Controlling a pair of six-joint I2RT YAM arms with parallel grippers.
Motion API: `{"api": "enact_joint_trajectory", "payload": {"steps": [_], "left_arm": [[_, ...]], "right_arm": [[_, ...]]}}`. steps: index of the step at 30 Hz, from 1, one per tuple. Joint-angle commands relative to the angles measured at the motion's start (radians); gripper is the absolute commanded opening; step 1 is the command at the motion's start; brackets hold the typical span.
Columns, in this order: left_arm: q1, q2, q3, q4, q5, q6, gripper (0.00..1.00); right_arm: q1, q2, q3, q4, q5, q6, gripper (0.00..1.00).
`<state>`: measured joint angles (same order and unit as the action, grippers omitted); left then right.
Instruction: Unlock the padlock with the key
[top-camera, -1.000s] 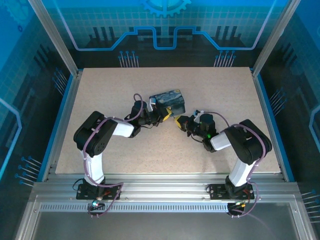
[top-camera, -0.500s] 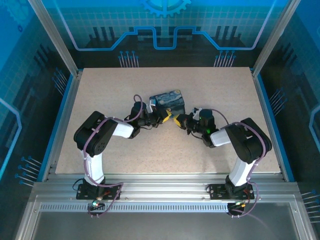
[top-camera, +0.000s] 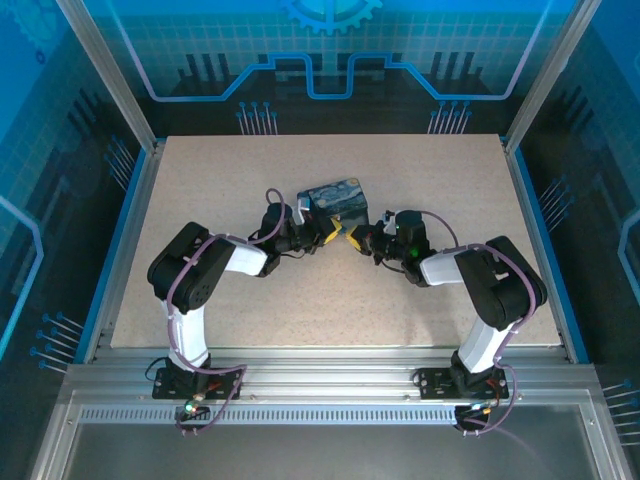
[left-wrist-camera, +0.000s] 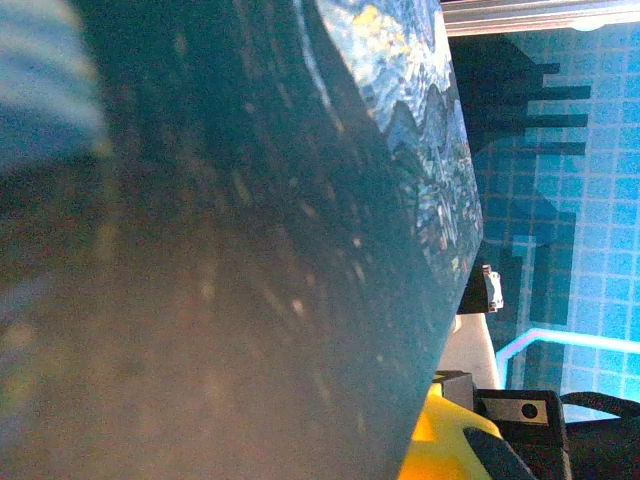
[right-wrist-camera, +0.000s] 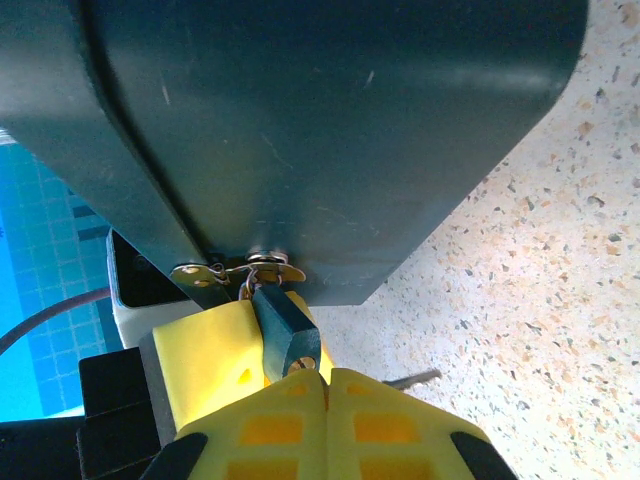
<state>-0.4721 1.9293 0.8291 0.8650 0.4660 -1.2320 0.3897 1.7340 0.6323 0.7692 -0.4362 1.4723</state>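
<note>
Right wrist: rt hand (right-wrist-camera: 325, 385) pinched together, tip at padlock (right-wrist-camera: 284, 333).
Key (right-wrist-camera: 410, 379): just beside rt hand.
Change: rt hand edged toward box (right-wrist-camera: 300, 120); insertion next?

Box (top-camera: 337, 203) sits mid-table (top-camera: 330, 300), a bit toward the back, turned slightly askew. Top has a swirly blue-yellow night-sky print, sides are plain dark teal. Brass hasp (right-wrist-camera: 238, 270) at one edge of the box. Table is speckled beige. Blue grid-pattern walls (top-camera: 330, 70) around, aluminium rail (top-camera: 320, 385) along the near edge.
</note>
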Motion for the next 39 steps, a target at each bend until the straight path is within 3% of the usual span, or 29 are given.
{"api": "enact_joint_trajectory", "payload": {"steps": [1,28,31,35,39], "left_arm": [[-0.091,-0.019,0.018,0.046,0.203,0.002,0.00],[-0.044,-0.039,-0.001,-0.009,0.182,0.018,0.00],[-0.028,-0.052,-0.010,-0.032,0.181,0.030,0.00],[-0.019,-0.072,-0.010,-0.082,0.181,0.057,0.00],[-0.019,-0.078,-0.010,-0.112,0.182,0.067,0.00]], "right_arm": [[0.020,0.007,0.065,0.035,-0.012,-0.018,0.00],[0.024,-0.006,0.029,0.012,-0.041,-0.032,0.00],[0.012,-0.008,-0.004,0.014,-0.052,-0.041,0.08],[0.002,-0.056,-0.042,-0.046,-0.058,-0.097,0.27],[-0.005,-0.160,-0.035,-0.270,-0.065,-0.245,0.34]]}}
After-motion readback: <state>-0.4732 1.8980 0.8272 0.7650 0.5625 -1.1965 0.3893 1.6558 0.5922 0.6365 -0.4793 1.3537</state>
